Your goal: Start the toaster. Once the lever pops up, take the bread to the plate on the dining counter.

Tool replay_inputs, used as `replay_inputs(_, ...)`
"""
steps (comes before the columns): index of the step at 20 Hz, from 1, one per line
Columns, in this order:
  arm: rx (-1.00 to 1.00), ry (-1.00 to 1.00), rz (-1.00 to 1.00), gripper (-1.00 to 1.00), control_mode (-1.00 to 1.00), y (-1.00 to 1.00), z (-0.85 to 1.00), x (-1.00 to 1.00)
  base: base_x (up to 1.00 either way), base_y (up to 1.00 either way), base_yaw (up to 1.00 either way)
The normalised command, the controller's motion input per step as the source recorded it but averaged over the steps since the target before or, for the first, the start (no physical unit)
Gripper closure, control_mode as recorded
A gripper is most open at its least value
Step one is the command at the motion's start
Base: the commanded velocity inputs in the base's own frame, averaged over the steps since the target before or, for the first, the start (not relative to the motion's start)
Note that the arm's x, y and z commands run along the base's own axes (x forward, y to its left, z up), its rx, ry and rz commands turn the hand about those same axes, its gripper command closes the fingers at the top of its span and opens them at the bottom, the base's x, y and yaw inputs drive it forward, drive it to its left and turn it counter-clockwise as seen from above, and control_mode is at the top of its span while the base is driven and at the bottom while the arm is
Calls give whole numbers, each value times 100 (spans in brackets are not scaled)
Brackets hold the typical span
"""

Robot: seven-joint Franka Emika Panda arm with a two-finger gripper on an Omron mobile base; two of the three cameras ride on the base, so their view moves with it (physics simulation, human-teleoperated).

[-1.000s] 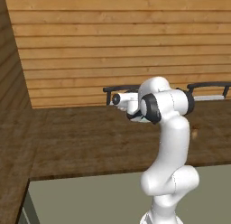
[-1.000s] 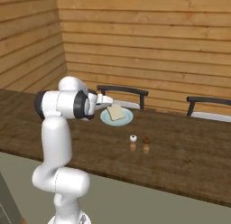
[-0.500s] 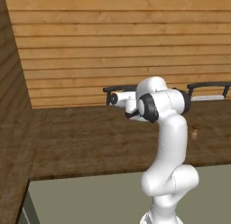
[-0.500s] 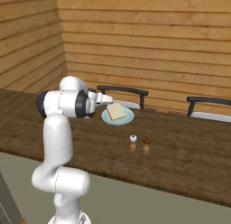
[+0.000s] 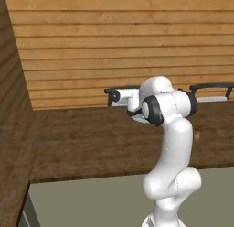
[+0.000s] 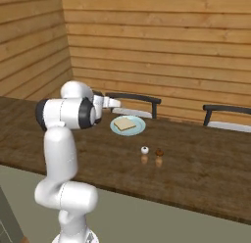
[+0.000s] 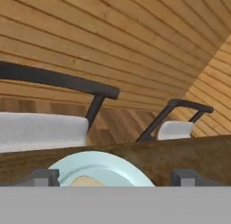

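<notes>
The two small dark fingers [image 7: 44, 177] are seen spread wide apart with nothing between them, held above the near edge of the thin, round, pale plate [image 6: 135, 130]; a tan-brown slice of toast [image 6: 126, 124] is seen lying flat on that plate; the plate rests on the long dark brown wood-grain desk [image 6: 196, 173]; two small round-topped shakers [image 6: 144, 150], one white and one brown, stand near the plate; black-backed chairs [image 6: 133, 97] are set behind the desk.
</notes>
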Motion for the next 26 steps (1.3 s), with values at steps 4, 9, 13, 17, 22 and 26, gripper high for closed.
replay_inputs(4, 26, -14, 10, -100, -100, 3, 99, -10, 0, 0, 0)
replay_inputs(9, 44, -3, 12, -100, -100, -2, 100, -72, 0, 0, 0)
replay_inputs(13, 54, 0, 5, -100, -100, 0, 86, -100, 0, 0, 0)
replay_inputs(17, 54, -3, 5, -100, -100, 0, 60, -100, 0, 0, 0)
replay_inputs(22, 44, 0, 8, -100, -100, 0, 56, -100, 0, 0, 0)
replay_inputs(26, 34, 8, 11, -100, -100, 0, 34, -100, 0, 0, 0)
